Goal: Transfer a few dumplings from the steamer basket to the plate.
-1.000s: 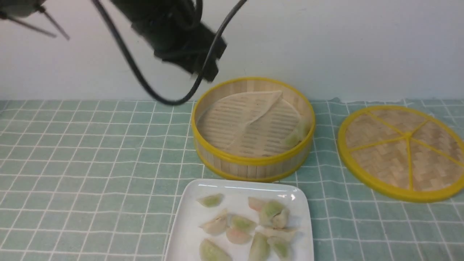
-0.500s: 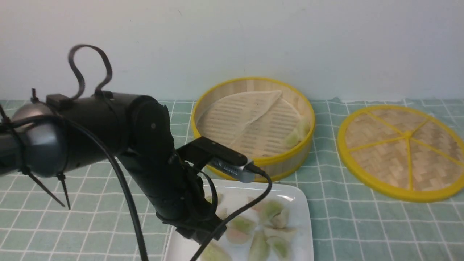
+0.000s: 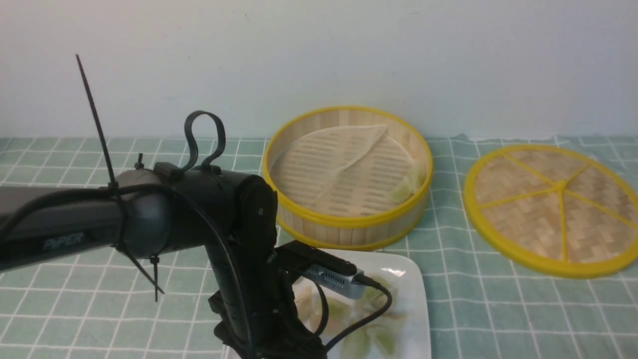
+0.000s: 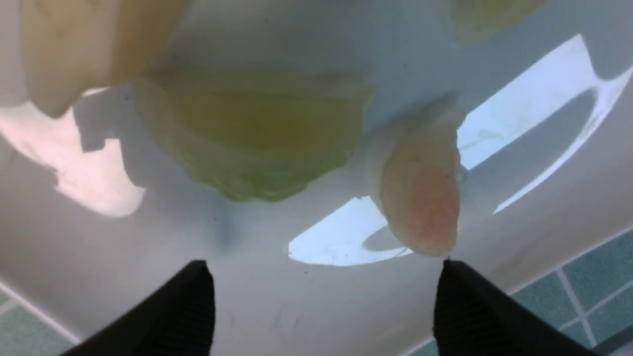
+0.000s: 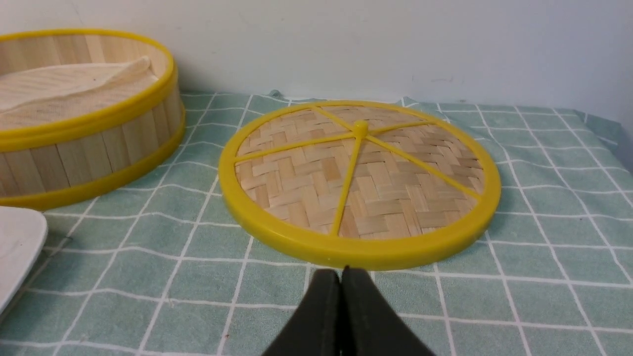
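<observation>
The steamer basket (image 3: 347,172) stands at the back centre with one pale green dumpling (image 3: 406,184) left against its right wall. The white plate (image 3: 416,319) lies in front of it, with several dumplings on it. My left arm reaches low over the plate's left part and hides most of it. In the left wrist view my left gripper (image 4: 324,277) is open and empty just above the plate (image 4: 277,306), near a green dumpling (image 4: 252,133) and a pink one (image 4: 420,198). My right gripper (image 5: 341,277) is shut and empty, low over the cloth by the lid.
The flat woven lid (image 3: 553,209) with yellow spokes lies right of the basket; it also shows in the right wrist view (image 5: 361,183). A green checked cloth (image 3: 99,209) covers the table. A white wall runs close behind the basket.
My left arm has swung down from high at the back onto the plate's left part. The dumpling in the basket and the lid have not moved.
</observation>
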Available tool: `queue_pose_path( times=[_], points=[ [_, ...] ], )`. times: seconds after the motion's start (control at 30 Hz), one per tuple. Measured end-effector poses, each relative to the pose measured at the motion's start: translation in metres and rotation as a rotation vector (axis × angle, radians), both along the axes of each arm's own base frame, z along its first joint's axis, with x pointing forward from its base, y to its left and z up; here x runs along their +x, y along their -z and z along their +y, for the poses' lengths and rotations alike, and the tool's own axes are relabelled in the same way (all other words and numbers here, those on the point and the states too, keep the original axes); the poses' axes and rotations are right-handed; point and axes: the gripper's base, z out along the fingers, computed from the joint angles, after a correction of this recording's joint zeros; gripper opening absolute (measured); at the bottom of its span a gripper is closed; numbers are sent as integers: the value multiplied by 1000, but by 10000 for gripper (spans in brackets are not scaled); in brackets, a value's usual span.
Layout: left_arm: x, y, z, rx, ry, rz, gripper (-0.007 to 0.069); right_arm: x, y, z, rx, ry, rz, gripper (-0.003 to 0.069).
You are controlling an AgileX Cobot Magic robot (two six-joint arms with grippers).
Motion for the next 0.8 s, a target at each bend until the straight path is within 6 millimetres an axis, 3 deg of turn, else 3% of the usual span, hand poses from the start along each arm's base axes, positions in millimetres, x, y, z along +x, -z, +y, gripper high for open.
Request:
queue_pose_path(
  times=[0.1,0.17,0.2,0.23,0.27,0.33,0.37,0.4,0.43,0.5,0.53,0.8],
  points=[
    [-1,-14,0,-11,11,-5,488,0,0,0,0,0,0,-13],
    [-6,-47,4,-66,14,-83,344,0,0,0,0,0,0,-13],
    [-7,-50,4,-72,14,-92,329,0,0,0,0,0,0,-13],
    [-14,-77,9,-131,10,-183,219,0,0,0,0,0,0,-13],
    [-18,-92,12,-166,4,-237,139,0,0,0,0,0,0,-13],
    [-32,-135,23,-280,-25,-406,43,0,0,0,0,0,0,-13],
    [-41,-153,29,-334,-42,-478,20,0,0,0,0,0,0,-13],
    [-40,-153,29,-341,-49,-488,17,0,0,0,0,0,0,-13],
    [-58,-182,43,-446,-78,-627,0,0,0,0,0,0,0,-13],
    [-67,-192,50,-493,-94,-694,-6,0,0,0,0,0,0,-13],
    [-81,-204,61,-557,-113,-782,-6,0,0,0,0,0,0,-13],
    [-127,-221,96,-688,-144,-967,-6,0,0,0,0,0,0,-13]
  ],
)
